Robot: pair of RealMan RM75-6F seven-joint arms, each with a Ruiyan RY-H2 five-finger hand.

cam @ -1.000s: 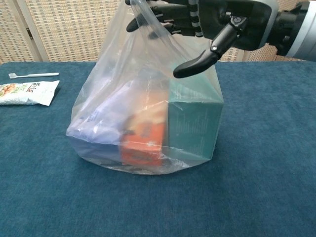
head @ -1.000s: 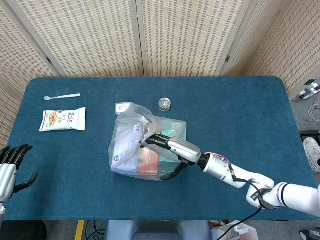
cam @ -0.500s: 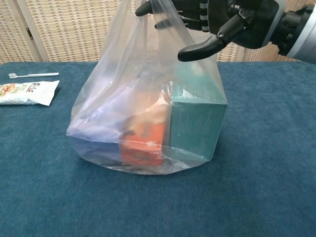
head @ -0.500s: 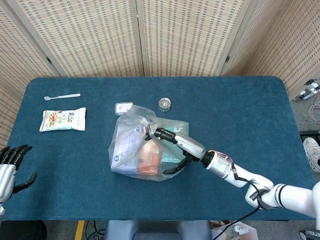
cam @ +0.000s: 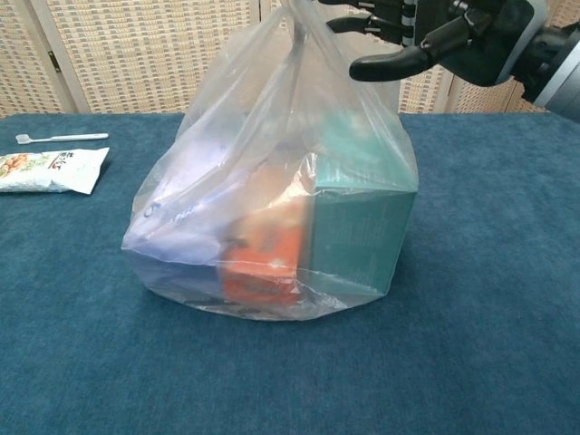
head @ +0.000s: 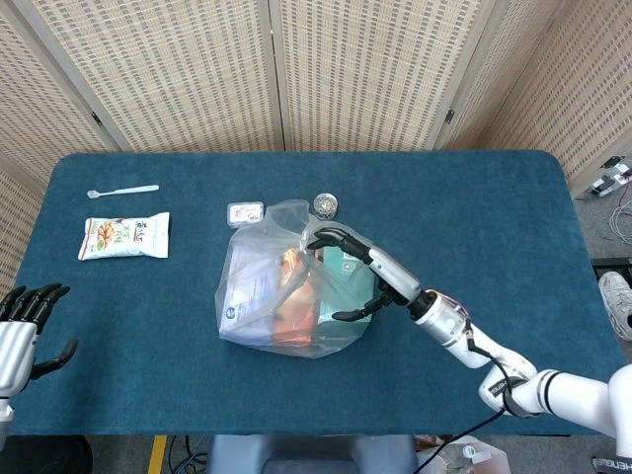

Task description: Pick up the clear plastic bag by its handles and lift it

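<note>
You won't find any text here that can be read. The snack packet (head: 124, 237) near the left end of the desk (head: 513, 217) carries printed colour and some marks, but they are too small to make out in either view. Inside the clear plastic bag (cam: 272, 199), the orange box (cam: 263, 263) shows dark printing that stays blurred behind the plastic, and the green box (cam: 358, 231) shows only faint, unreadable lines.

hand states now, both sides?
Left hand: open, holding nothing, at the table's near-left edge.
Right hand: fingers hooked through the handles of the clear plastic bag, holding it; the bag's bottom is on the table.
</note>
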